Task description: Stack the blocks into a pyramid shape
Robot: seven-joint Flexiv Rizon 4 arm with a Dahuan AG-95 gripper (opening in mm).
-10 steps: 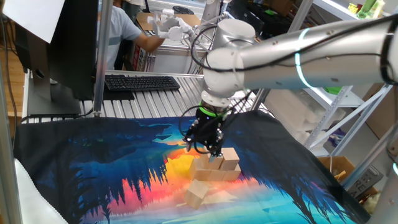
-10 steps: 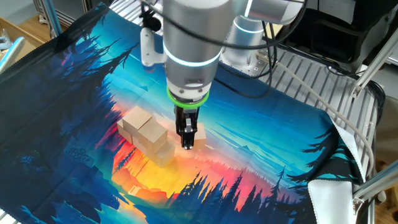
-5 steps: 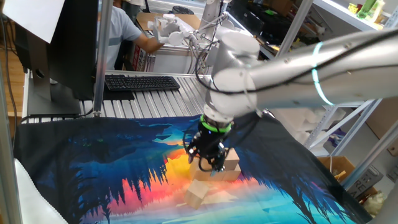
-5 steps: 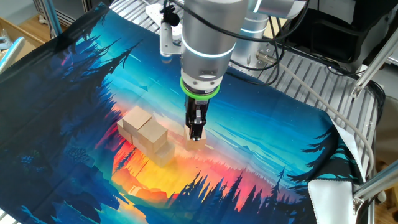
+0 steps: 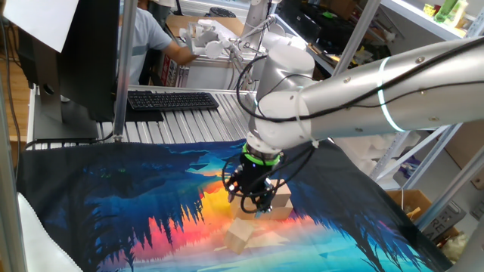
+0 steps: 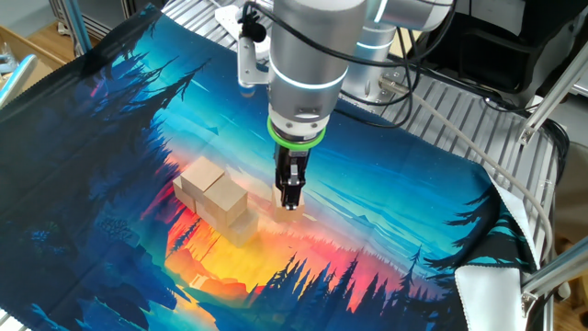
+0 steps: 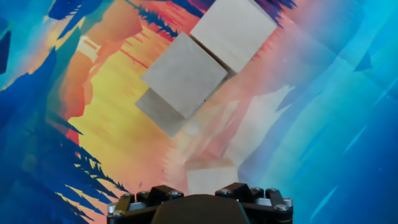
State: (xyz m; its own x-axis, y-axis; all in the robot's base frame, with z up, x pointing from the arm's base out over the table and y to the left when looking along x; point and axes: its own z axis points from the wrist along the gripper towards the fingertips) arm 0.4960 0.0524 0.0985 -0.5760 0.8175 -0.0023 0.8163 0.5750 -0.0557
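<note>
A cluster of light wooden blocks (image 5: 278, 195) stands on the colourful cloth, some stacked on others; they are also in the other fixed view (image 6: 220, 200) and the hand view (image 7: 185, 74). One loose block (image 5: 240, 236) lies apart from them on the cloth. In the hand view it (image 7: 211, 178) sits at the bottom centre, right below the hand. My gripper (image 5: 253, 202) hangs close over that loose block, pointing straight down (image 6: 291, 200), with its fingers spread and nothing held. The fingertips do not yet reach the block's sides.
The painted cloth (image 5: 113, 204) covers a slatted metal table (image 6: 432, 119). A keyboard (image 5: 172, 100) and a metal post (image 5: 127, 68) stand at the back, with a person (image 5: 151, 38) behind them. White cloth (image 6: 487, 285) lies at one corner.
The gripper has shifted from beside the stacked blocks to over the loose block and come down a little. Its jaws keep the same spread. No block has moved.
</note>
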